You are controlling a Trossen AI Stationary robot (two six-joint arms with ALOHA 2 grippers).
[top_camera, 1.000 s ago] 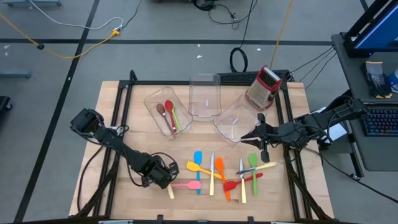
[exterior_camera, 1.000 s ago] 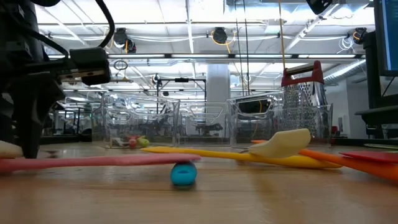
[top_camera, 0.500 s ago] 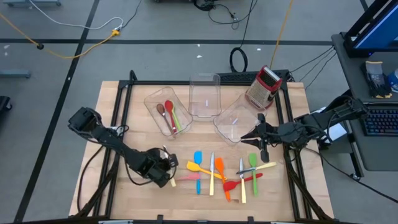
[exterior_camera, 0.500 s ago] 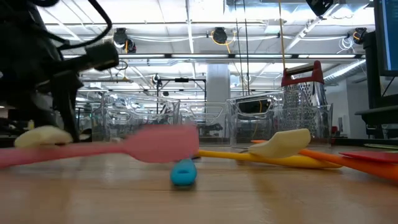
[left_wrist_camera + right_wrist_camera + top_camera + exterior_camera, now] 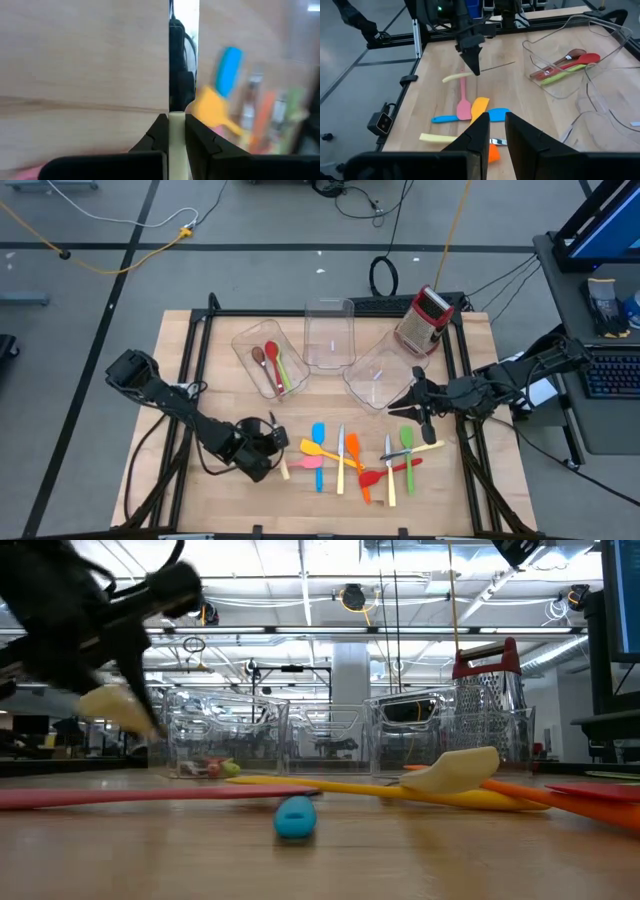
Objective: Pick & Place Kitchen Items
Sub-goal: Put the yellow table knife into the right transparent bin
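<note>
**Left pincer clamped on cream handle; utensils laid out at tabletop front**

- Left pincer — at the front-left of the wooden tabletop, fingers closed on a slim cream handle. In the low view the handle's pale end hangs tilted, clear of the wood.
- Pink spatula — flat on the tabletop just beside the left pincer, blade toward the other utensils; in the right wrist view it lies apart from the pincer tip above it.
- Utensil group, front centre: blue spatula, yellow spatula, orange spatula, green spatula, red spatula and cream-handled metal cutlery — lying side by side or crossing one another.
- Left clear bin — holds a red spoon, a brown spoon and a green spoon.
- Middle clear bin and right clear bin — at the rear centre; no utensil visible inside.
- Box grater — red and silver, rear right, beside the right bin.
- Right pincer — hovering at the right bin's near edge, fingers a little apart, holding nothing.
</note>
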